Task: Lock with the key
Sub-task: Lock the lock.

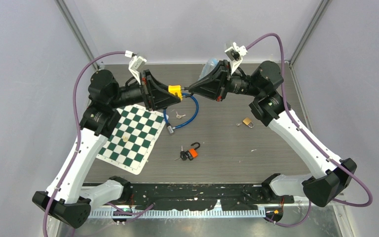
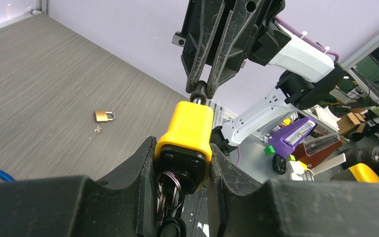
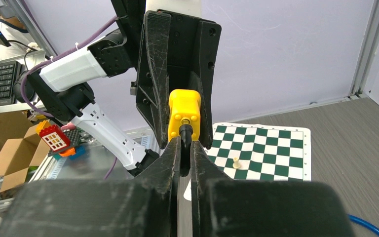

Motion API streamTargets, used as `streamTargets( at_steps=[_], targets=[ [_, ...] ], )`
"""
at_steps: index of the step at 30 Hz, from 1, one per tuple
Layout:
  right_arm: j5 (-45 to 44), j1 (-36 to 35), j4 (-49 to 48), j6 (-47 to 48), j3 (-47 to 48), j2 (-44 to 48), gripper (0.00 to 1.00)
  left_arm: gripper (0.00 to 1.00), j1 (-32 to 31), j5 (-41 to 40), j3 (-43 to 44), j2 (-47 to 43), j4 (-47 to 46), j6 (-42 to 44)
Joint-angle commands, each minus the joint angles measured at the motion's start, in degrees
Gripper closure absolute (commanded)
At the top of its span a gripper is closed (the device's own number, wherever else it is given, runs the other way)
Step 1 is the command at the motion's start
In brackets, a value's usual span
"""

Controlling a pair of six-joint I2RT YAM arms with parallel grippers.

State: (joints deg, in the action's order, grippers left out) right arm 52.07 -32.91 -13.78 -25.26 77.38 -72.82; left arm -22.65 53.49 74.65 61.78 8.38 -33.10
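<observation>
A yellow padlock is held in the air between both arms. My left gripper is shut on its sides; in the left wrist view the lock sits between my fingers, with a key ring and black key head hanging from its near face. My right gripper is shut on the black head of a key, which sits at the lock's far face. A blue cable lies looped on the table.
A green-and-white chessboard with a small pawn lies at the left. Loose small keys lie inside the cable loop. A brass padlock lies at the right. An orange padlock with black keys lies in front.
</observation>
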Motion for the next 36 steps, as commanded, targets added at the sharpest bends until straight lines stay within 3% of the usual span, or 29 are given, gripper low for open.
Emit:
streamTargets(
  at_steps=[1, 6, 20, 30, 36],
  targets=[
    [-0.43, -2.93, -5.84, -2.89, -1.53, -1.02, 0.95, 1.0, -1.09, 0.46, -0.22, 0.97, -7.63, -1.71],
    [-1.58, -3.78, -8.17, -7.16, -2.84, -1.66, 0.95, 1.0, -1.37, -1.63, -1.01, 0.93, -7.97, -0.76],
    [-6.17, -11.54, -2.8, 0.21, -5.36, -3.13, 0.95, 1.0, -3.27, -2.71, -0.6, 2.53, -11.5, -2.06],
    [-6.53, -16.03, -8.04, -0.63, -8.7, -5.74, 0.95, 1.0, -3.4, -2.91, -1.61, 3.15, -14.89, -3.74],
    [-7.17, -17.47, -13.89, -1.98, -13.93, -7.56, 0.95, 1.0, -3.45, -3.39, -2.91, 5.31, -22.36, -6.28]
  ],
)
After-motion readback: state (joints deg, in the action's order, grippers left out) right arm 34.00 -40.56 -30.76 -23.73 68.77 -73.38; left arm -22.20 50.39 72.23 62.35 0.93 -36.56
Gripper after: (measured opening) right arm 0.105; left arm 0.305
